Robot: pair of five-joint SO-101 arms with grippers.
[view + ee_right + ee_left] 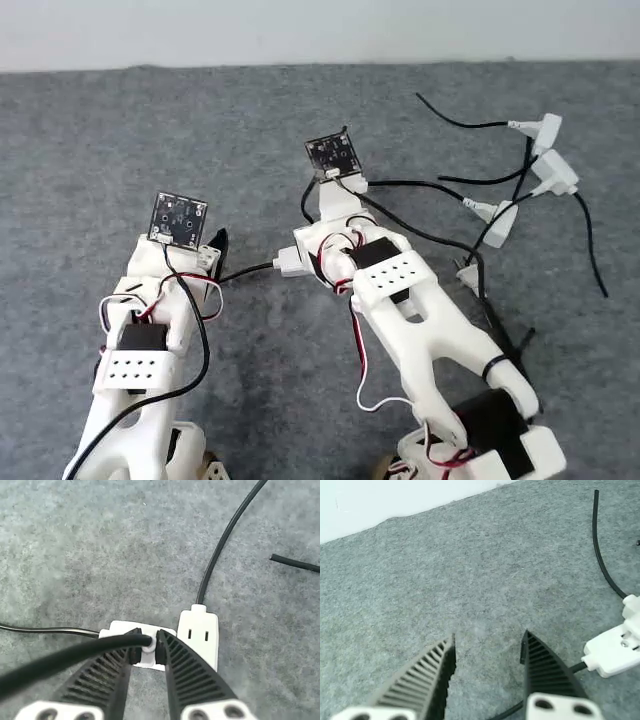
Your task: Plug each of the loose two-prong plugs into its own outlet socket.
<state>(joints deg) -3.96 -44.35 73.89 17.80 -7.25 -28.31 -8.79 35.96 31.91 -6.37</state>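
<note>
My right gripper is shut on the neck of a white two-prong plug with a thick black cable. The plug is pressed against a white socket block on the grey carpet; its prongs are hidden. Right beside that block lies a second white outlet socket, its two slots facing up and bare. My left gripper hangs open over bare carpet, nothing between its fingers. It is just left of the socket block, which also lies off to one side of its own fingers.
Several more white plugs and sockets on black cables lie at the far right: one, another, a third. Loose black cable loops around them. Open carpet lies ahead of the left arm.
</note>
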